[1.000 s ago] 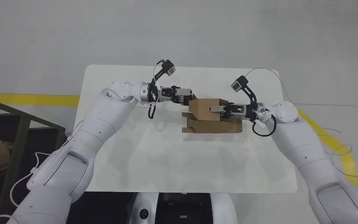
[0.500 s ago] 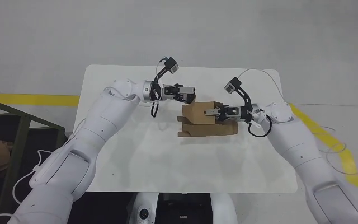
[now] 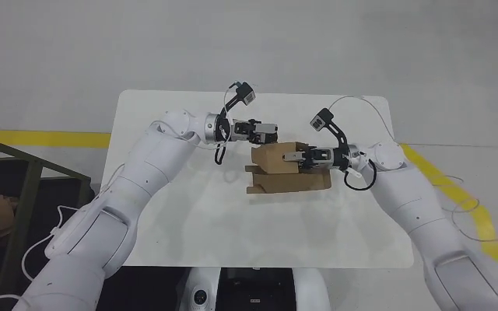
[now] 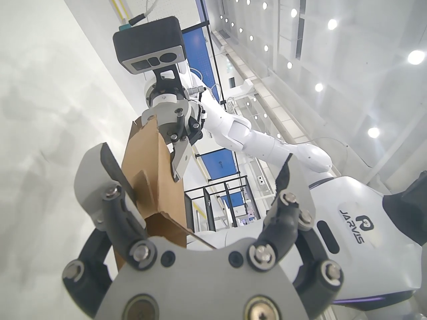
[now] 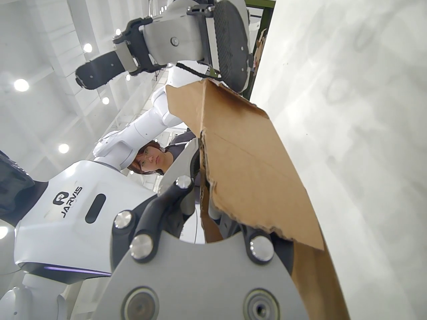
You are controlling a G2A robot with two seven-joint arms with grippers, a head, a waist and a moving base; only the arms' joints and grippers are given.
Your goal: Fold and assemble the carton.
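White counter (image 3: 194,225) | brown carton (image 3: 289,177), part-folded | right gripper (image 3: 299,156) clamped on its flap | left gripper (image 3: 273,134) spread wide beside it

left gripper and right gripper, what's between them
The carton: its raised flap stands between left gripper and right gripper, clearest in the left wrist view.

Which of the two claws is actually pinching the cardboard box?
The right gripper: it is shut on the carton's top edge. The left gripper, at the carton's far corner, stands wide open.
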